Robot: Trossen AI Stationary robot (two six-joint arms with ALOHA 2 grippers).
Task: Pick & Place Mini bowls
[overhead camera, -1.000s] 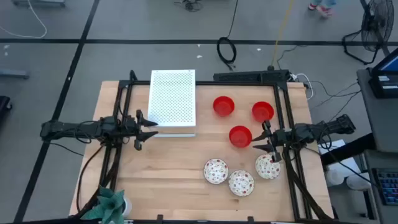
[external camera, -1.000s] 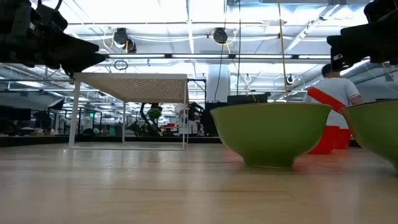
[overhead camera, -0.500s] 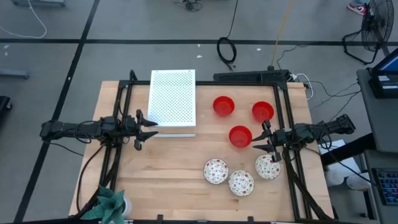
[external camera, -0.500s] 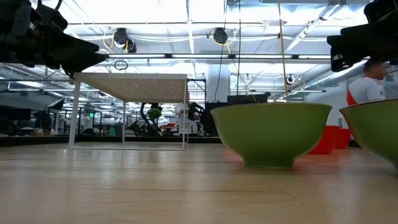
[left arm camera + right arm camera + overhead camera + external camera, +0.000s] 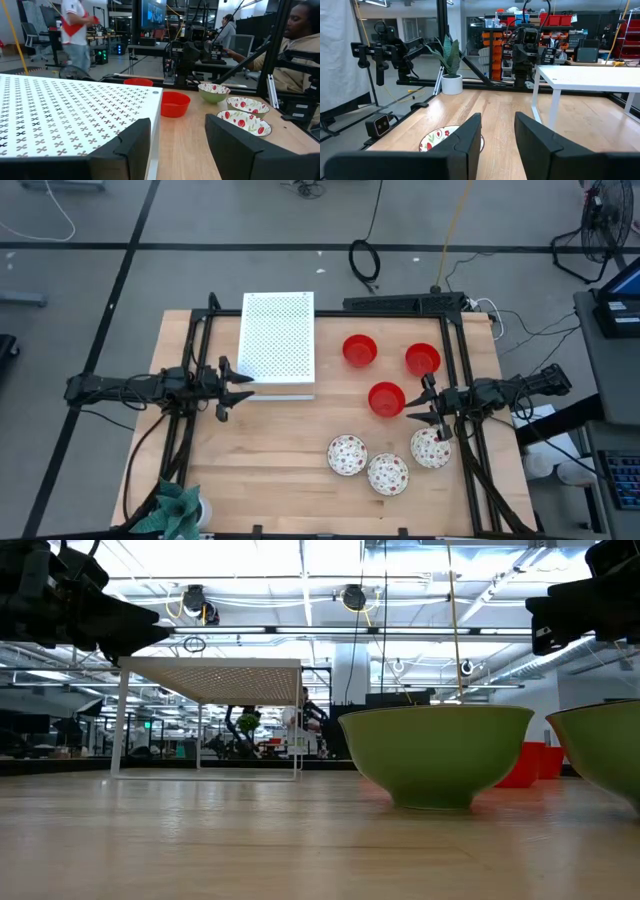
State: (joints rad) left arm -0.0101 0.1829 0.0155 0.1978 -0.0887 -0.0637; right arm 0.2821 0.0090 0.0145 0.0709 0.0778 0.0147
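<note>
While no bowl is held by either arm, the task looks to be at its start or between picks. Seen from above, three red bowls (image 5: pixel 387 398) sit in a loose cluster right of centre, and three patterned bowls (image 5: pixel 348 455) lie in a row at lower right, all resting on the wooden table (image 5: pixel 270 460). The right gripper (image 5: pixel 428 410) hovers between the nearest red bowl and the rightmost patterned bowl (image 5: pixel 430 448), its fingers parted with nothing between them. The left gripper (image 5: pixel 232 388) waits at centre left, just beside the lower edge of the white perforated board (image 5: pixel 278 338), fingers spread and empty. My judgement is that the right arm is about to choose a bowl; the next move calls for lowering over a rim, probably the patterned bowl nearest it, and closing on its thin wall without tipping it.
</note>
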